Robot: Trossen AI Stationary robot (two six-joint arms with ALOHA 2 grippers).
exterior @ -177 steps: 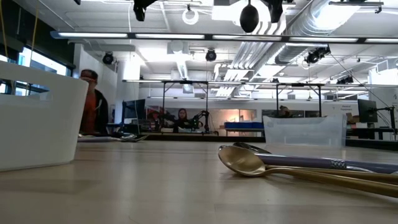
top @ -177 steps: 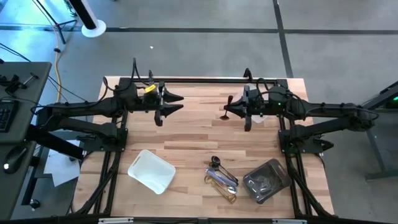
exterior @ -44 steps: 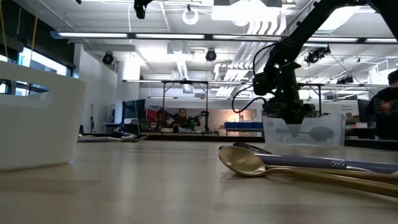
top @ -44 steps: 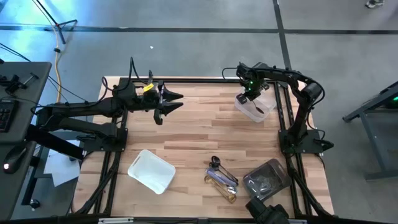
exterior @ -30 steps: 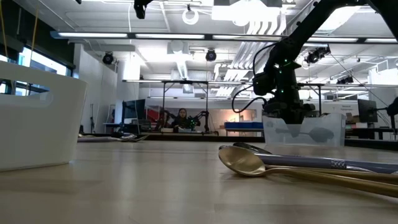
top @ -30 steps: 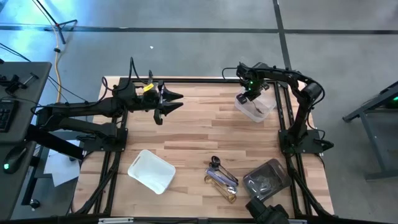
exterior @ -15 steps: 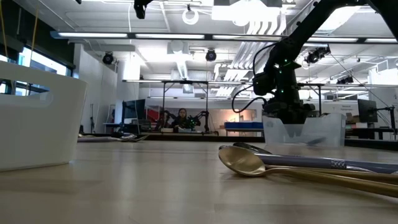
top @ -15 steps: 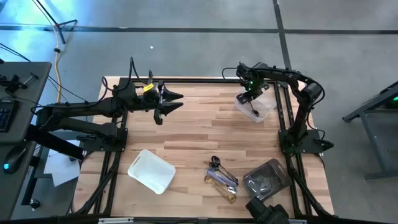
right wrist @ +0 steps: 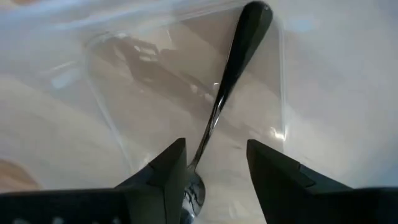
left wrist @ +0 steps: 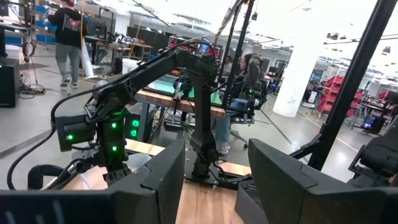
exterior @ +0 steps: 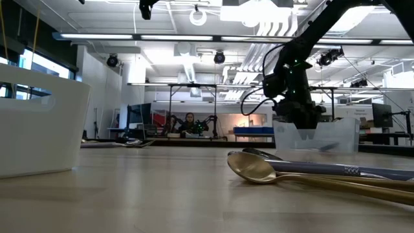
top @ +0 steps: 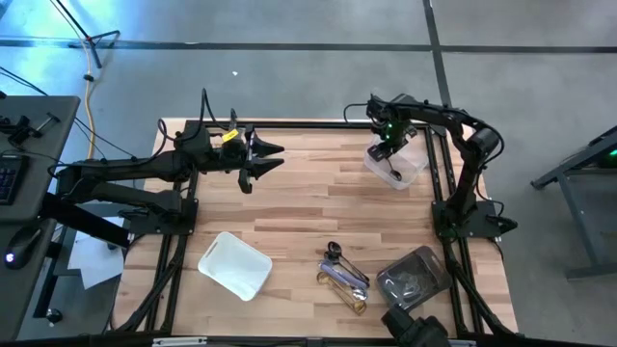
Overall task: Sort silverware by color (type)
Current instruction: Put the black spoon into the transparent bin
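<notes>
My right gripper [top: 390, 146] points down into a clear tray [top: 410, 172] at the table's far right corner, fingers open. A dark spoon [right wrist: 227, 81] lies on the tray's floor below and between the fingers, apart from them, with its bowl [right wrist: 191, 194] nearest the gripper. From above the spoon [top: 393, 173] shows as a dark streak. More silverware [top: 345, 275] lies in a loose pile near the front edge; a gold spoon [exterior: 259, 169] and a silver one [exterior: 310, 169] show among it. My left gripper [top: 265, 159] hovers open over the table's far left.
A white tray [top: 234, 263] stands near the front left. A grey see-through tray [top: 413, 280] holding silverware stands at the front right. Bare wood lies between the two arms. People and workbenches show in the room behind the table.
My right gripper has opened above the clear tray and let go of the dark spoon. The spoon, held level inside the tray a second ago, has dropped onto the tray's floor.
</notes>
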